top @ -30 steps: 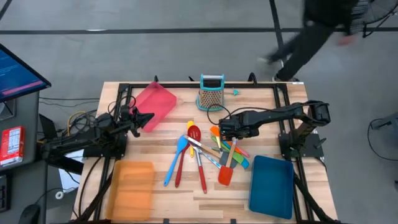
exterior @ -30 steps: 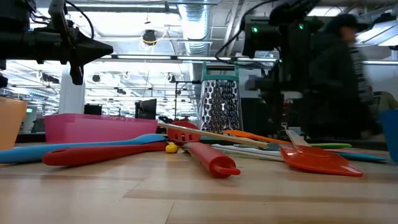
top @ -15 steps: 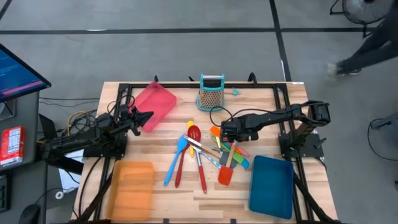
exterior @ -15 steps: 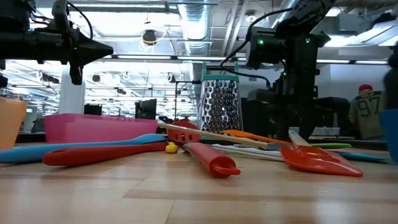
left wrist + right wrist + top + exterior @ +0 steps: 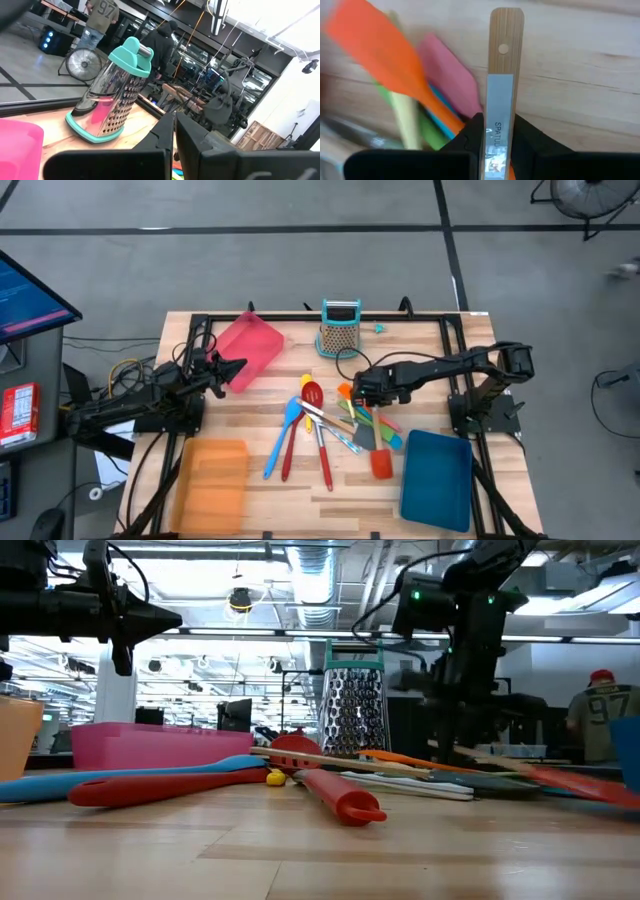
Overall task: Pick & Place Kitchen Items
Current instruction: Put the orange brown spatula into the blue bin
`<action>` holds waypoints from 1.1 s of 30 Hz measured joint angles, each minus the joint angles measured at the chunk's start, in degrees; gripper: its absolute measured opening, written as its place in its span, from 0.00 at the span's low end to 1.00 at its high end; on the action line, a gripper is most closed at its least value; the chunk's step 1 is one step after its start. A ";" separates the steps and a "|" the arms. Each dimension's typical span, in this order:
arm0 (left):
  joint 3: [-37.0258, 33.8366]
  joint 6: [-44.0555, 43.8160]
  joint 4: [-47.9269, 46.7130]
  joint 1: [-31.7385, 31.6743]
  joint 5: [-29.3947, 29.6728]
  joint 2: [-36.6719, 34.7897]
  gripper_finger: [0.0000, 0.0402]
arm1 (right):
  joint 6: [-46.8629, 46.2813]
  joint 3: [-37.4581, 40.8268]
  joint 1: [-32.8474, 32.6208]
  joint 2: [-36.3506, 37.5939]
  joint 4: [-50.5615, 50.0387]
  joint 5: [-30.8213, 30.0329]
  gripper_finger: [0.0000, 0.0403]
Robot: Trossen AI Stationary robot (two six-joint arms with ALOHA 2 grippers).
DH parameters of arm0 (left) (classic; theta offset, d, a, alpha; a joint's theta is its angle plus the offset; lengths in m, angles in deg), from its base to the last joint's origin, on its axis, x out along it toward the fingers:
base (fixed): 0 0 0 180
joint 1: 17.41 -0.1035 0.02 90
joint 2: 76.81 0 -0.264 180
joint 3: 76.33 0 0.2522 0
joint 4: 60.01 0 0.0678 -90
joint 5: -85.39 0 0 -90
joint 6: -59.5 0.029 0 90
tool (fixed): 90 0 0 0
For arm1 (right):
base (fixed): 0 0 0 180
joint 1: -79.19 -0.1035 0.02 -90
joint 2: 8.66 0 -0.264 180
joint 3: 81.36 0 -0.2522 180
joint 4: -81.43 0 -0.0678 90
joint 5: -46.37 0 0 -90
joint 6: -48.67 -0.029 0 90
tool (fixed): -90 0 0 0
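Right hand [image 5: 362, 392]: reaching in from the right side of the surface, arm stretched nearly level across it, hanging low over the right edge of the utensil pile; in the right wrist view fingers [image 5: 527, 137] pinching a wooden-handled spatula [image 5: 502, 65] by its labelled shaft, bare handle end sticking out beyond the fingertips.

Around the right hand: lying under and beside the held handle, an orange spatula blade [image 5: 380, 55], a pink blade [image 5: 452, 82], and green and blue handles crossing beneath; the orange blade showing blurred.

Kitchen items [image 5: 325, 425]: lying in a loose heap at the middle of the wooden surface [image 5: 300, 500], handles fanning toward the near edge; blue spoon [image 5: 283, 432] and red spoon [image 5: 298, 430] lying side by side on the left of the heap, a red-handled piece [image 5: 324, 460] just right of them, an orange-red spatula [image 5: 381, 463] held in the right hand near the blue tray [image 5: 437, 478].

Left hand [image 5: 238, 367]: waiting at the left of the surface, raised above it, pointing toward the red tray [image 5: 250, 346]; fingers [image 5: 165, 131] pressing together, holding nothing.

Other things: box grater [image 5: 339, 328] standing upright at the far edge, well apart from the heap; orange tray [image 5: 212, 482] lying at the near left corner.
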 joint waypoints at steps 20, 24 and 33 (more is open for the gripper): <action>0.00 0.00 0.11 0.00 -0.03 0.00 0.01 | 22.61 -1.04 1.97 41.59 21.42 -0.08 0.14; 0.00 0.00 0.13 0.00 -0.04 0.00 0.01 | 32.48 -1.06 1.69 45.74 35.78 4.73 0.14; 0.00 0.00 0.29 0.00 -0.04 -0.02 0.01 | 37.81 -1.13 -0.55 46.96 58.19 17.40 0.15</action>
